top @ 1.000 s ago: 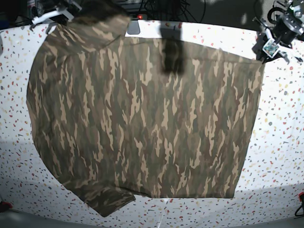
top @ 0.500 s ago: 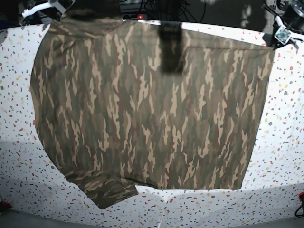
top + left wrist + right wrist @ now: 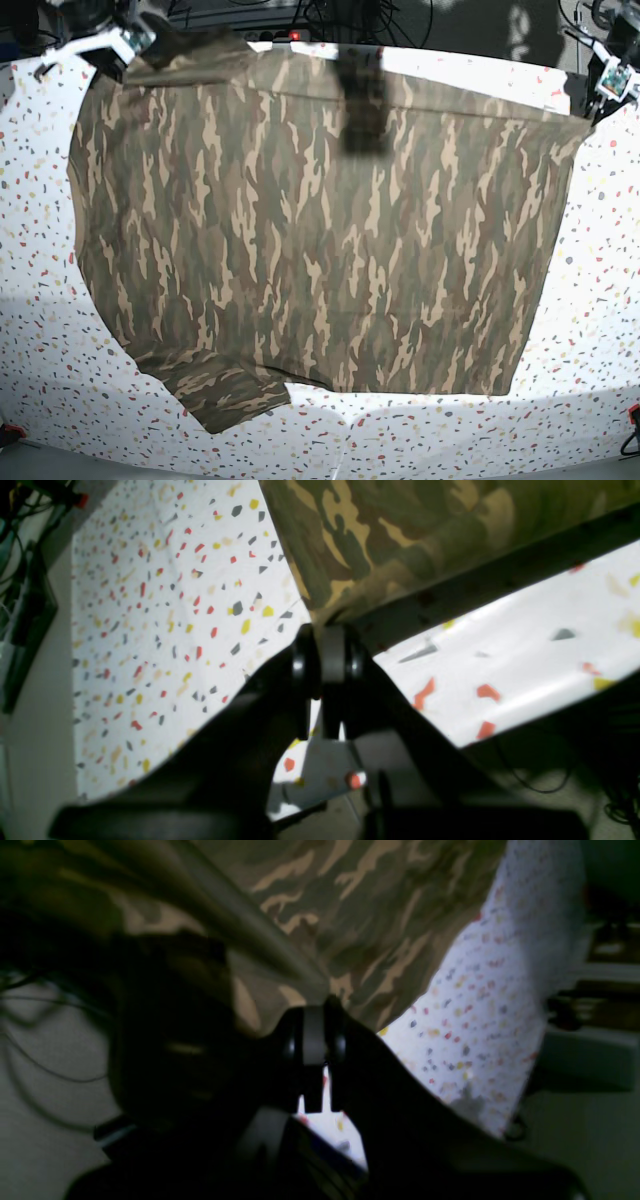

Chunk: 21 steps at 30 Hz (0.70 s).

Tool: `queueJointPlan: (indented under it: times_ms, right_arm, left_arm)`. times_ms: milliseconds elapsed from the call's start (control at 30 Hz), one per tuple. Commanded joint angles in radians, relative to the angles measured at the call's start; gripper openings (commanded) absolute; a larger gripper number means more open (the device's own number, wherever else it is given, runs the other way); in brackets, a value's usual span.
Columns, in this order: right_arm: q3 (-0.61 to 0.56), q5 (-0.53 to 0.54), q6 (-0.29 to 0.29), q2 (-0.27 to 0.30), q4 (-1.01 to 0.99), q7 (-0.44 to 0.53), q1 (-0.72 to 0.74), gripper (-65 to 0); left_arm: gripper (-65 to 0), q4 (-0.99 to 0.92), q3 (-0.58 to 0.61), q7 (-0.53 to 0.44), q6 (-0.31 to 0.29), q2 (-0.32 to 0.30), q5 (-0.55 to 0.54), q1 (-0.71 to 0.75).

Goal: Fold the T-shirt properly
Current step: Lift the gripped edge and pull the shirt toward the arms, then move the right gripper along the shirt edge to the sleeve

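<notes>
The camouflage T-shirt is spread over the speckled table, stretched taut along its far edge. My left gripper is shut on the shirt's far right corner; in the left wrist view the cloth runs into the closed tips of the left gripper. My right gripper is shut on the far left corner by the sleeve; in the right wrist view the cloth is pinched in the closed right gripper. A sleeve lies at the near left.
The white speckled table shows around the shirt at left, right and front. A dark blurred object hangs in front of the camera over the far middle. Cables and a red light lie behind the far edge.
The left gripper has pulled the shirt's far right corner farther outward. The cloth is now wider and flatter, and its near edge has slid slightly away.
</notes>
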Motion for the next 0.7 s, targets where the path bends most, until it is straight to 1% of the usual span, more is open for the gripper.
queueJointPlan:
  times_ms: [0,33,133,267,333,400,600,667]
  right_arm:
    - [0.006,0.004,0.006,0.008,0.016,0.015,0.027,-65.0]
    - [0.006,0.028,0.031,0.009,0.016,0.016,0.058,-65.0]
    - [0.006,0.092,0.085,0.009,0.016,0.016,0.150,-65.0]
    - [0.006,0.158,0.138,0.009,0.014,0.016,0.250,-65.0]
    - [0.006,0.167,0.161,0.008,0.006,0.016,0.293,-65.0]
    - [0.006,0.167,0.172,0.008,-0.008,0.020,0.328,-65.0]
    - [0.003,0.168,0.172,0.015,-0.074,0.058,0.414,-65.0]
    - [0.003,0.185,0.173,0.017,-0.095,0.061,0.441,-65.0]
  left_arm:
    - [-65.0,0.016,-0.011,-0.012,0.006,-0.015,-0.015,-0.005]
    - [-65.0,0.016,-0.011,-0.003,-0.002,-0.015,-0.015,-0.014]
    - [-65.0,0.016,-0.010,0.012,-0.057,-0.015,-0.015,-0.051]
    - [-65.0,0.016,-0.005,0.047,-0.063,-0.015,-0.015,-0.096]
    - [-65.0,0.016,-0.005,0.073,-0.063,-0.015,-0.015,-0.113]
    - [-65.0,0.016,-0.005,0.082,-0.063,-0.015,-0.016,-0.124]
    - [-65.0,0.016,-0.005,0.079,-0.064,-0.015,-0.018,-0.144]
    - [-65.0,0.016,-0.005,0.084,-0.064,-0.015,-0.018,-0.146]
